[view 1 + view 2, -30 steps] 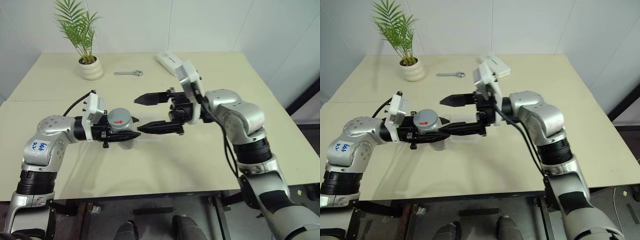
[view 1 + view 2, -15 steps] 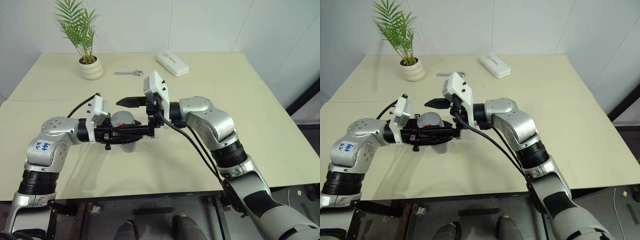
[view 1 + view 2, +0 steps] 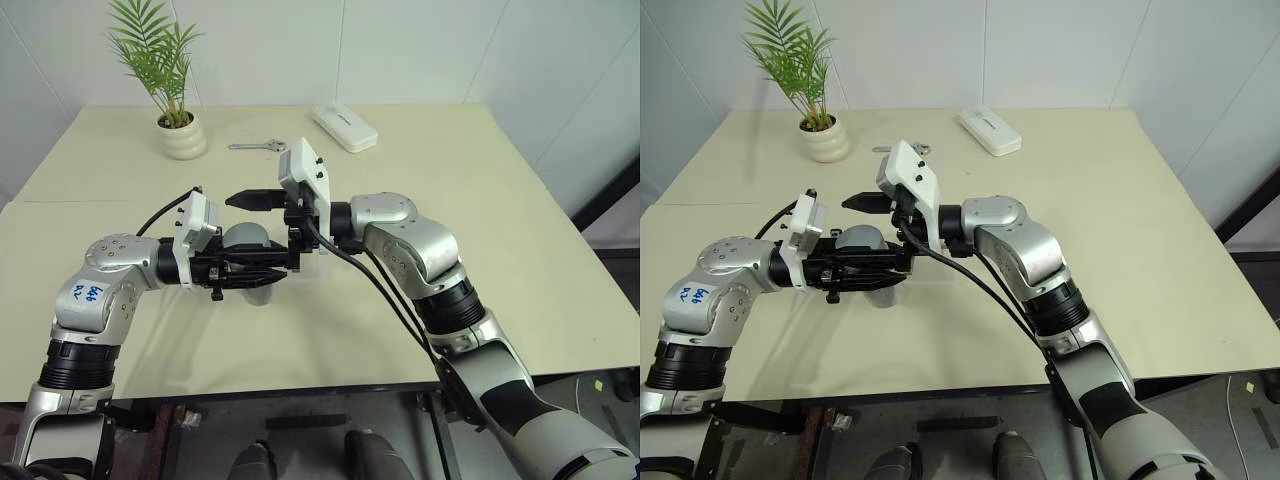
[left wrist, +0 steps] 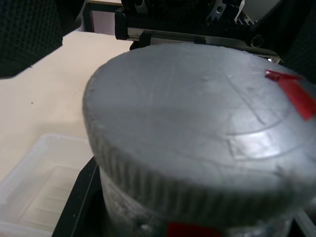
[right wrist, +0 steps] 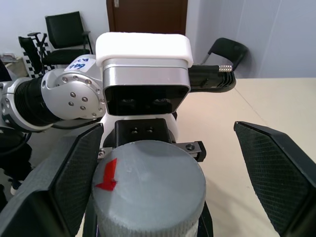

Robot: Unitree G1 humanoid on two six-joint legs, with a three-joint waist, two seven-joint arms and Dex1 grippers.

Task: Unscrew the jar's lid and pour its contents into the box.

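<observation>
2 fingers [image 5: 279,170] wide astride lid [image 5: 148,185]; left fingers [image 3: 262,272] clamping jar [image 3: 258,292].

Over the middle of the desk [image 3: 400,330] the two arms crowd the air. The left gripper [image 3: 262,272] clamps the jar [image 3: 257,292], and the right gripper [image 3: 262,228] reaches in from the opposite side, its fingers spread wide either side of the lid [image 5: 148,185], with a gap on one flank only. The box [image 4: 37,192] lies just beside the jar. Near the far edge, well apart, stand a plant pot [image 3: 182,136], a wrench [image 3: 257,146] and a white case [image 3: 345,126].
</observation>
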